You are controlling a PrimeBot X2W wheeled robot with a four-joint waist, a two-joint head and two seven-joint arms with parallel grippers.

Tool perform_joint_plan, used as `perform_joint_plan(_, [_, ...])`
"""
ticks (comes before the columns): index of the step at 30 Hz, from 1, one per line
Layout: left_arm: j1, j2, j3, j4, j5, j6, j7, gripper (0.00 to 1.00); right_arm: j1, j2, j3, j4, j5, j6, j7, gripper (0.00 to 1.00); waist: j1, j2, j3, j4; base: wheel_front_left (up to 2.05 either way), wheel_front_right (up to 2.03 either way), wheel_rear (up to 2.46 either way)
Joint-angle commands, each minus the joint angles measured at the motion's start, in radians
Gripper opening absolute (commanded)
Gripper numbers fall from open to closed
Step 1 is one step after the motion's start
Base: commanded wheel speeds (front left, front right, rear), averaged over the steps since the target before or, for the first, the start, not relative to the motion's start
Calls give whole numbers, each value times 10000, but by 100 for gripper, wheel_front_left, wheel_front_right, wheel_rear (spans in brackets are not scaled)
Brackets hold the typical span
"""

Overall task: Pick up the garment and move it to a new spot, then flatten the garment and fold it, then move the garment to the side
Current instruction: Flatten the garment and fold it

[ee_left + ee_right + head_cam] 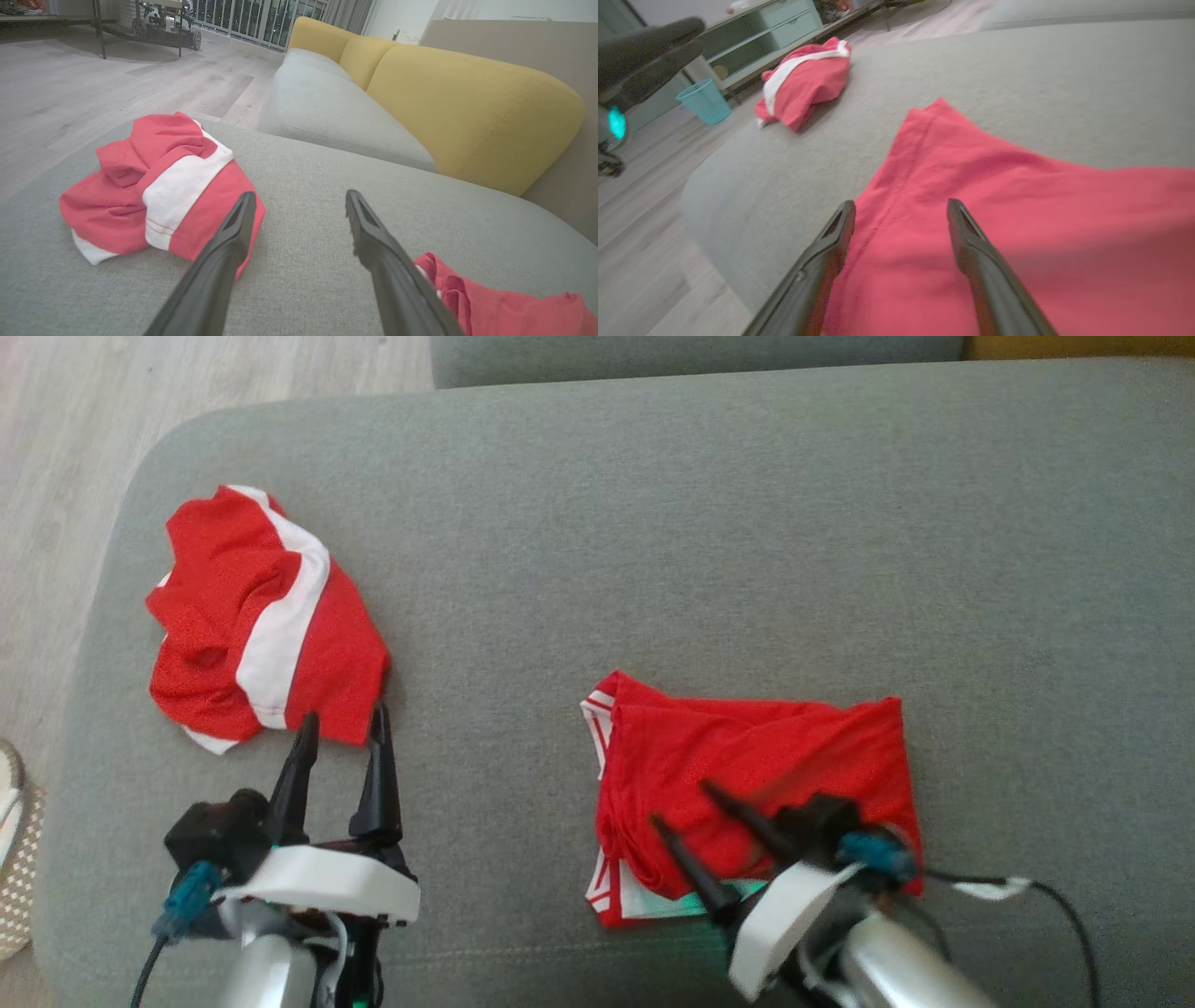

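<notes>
A red garment [747, 756] with white-striped edges lies folded on the grey cushion [700, 523], right of centre; the right wrist view has it as a smooth red sheet [1017, 186]. My right gripper [680, 803] hovers over its near part, open, with nothing between the fingers [901, 203]. A second garment [261, 616], red with a white band, lies crumpled at the cushion's left [163, 196] [808, 79]. My left gripper [345, 714] stands open just in front of that heap's near right corner [300, 193], holding nothing.
The cushion's rounded left edge drops to a pale wood floor [75, 429]. Another grey seat [327, 107] and yellow backrests [467, 107] lie beyond. A teal basket [705, 100] and a low cabinet [761, 32] stand on the floor. A black cable [1027, 887] trails from my right wrist.
</notes>
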State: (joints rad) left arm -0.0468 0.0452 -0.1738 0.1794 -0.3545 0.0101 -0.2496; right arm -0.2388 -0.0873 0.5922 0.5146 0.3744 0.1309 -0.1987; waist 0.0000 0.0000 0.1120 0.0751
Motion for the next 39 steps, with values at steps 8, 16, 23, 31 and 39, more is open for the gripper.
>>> perform_joint_plan(8, [-206,51,485,-543,-59,80,-122,100,-510,-478,-2407,-1298,-1225,-2,-449,100,0,0,-261,-571,0,0,0])
perform_joint_plan(16, [-59,51,604,-676,-39,190,-122,100,-65,-710,-4265,-3133,-2437,-2,-564,100,0,0,-446,-1136,0,0,0])
perform_joint_plan(23, [66,51,725,-736,57,140,-122,100,846,-389,-5151,-3868,-3148,-2,-614,100,0,0,-549,-1365,0,0,0])
perform_joint_plan(31, [274,51,912,-858,138,197,-122,100,1287,-71,-5502,-3908,-3257,-2,-627,100,0,0,-606,-1463,0,0,0])
perform_joint_plan(39, [287,51,876,-866,214,128,-122,100,1323,38,-5523,-3865,-3193,-2,-628,100,0,0,-599,-1436,0,0,0])
